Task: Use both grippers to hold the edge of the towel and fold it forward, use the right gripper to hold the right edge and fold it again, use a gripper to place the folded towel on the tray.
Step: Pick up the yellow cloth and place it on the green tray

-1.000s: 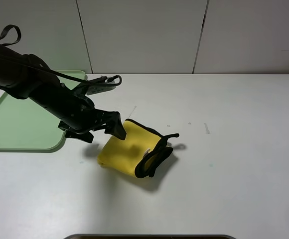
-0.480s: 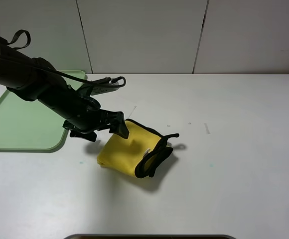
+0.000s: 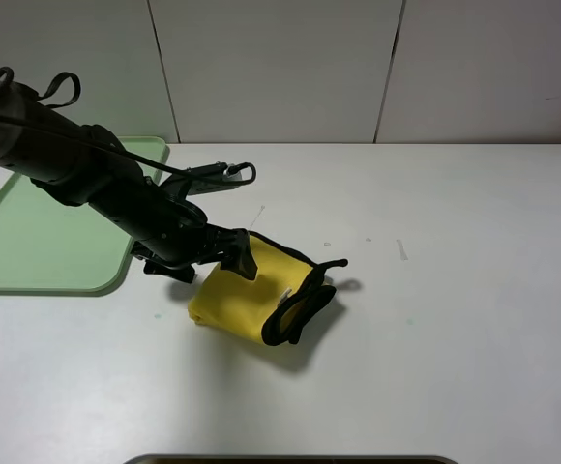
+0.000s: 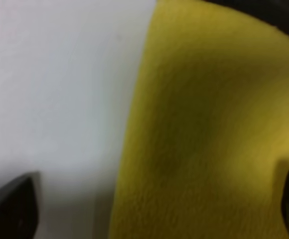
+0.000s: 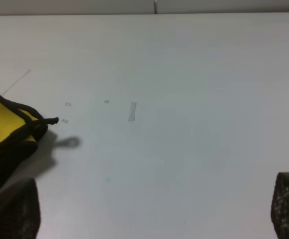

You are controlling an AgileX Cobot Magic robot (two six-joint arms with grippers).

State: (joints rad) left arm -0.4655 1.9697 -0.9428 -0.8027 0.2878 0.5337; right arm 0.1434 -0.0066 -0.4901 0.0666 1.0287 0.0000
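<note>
The folded yellow towel [image 3: 251, 295] with black trim lies on the white table near the middle. My left gripper [image 3: 208, 263] is open and low at the towel's back left edge. In the left wrist view the towel [image 4: 199, 124] fills the right half of the frame, and the left gripper [image 4: 154, 209] has one fingertip [image 4: 12, 209] over bare table and the other over the cloth. My right gripper [image 5: 154, 209] is open and empty, well right of the towel [image 5: 5, 129]; it does not show in the exterior view. The green tray [image 3: 29, 242] sits at far left.
A dark object's edge [image 3: 290, 459] shows at the table's front. A white panelled wall [image 3: 280, 68] runs behind the table. A black loop of the towel's trim [image 3: 346, 284] sticks out to the right.
My left arm has moved right and down toward the towel; its open fingers now straddle the towel's back left edge. The towel has not moved.
</note>
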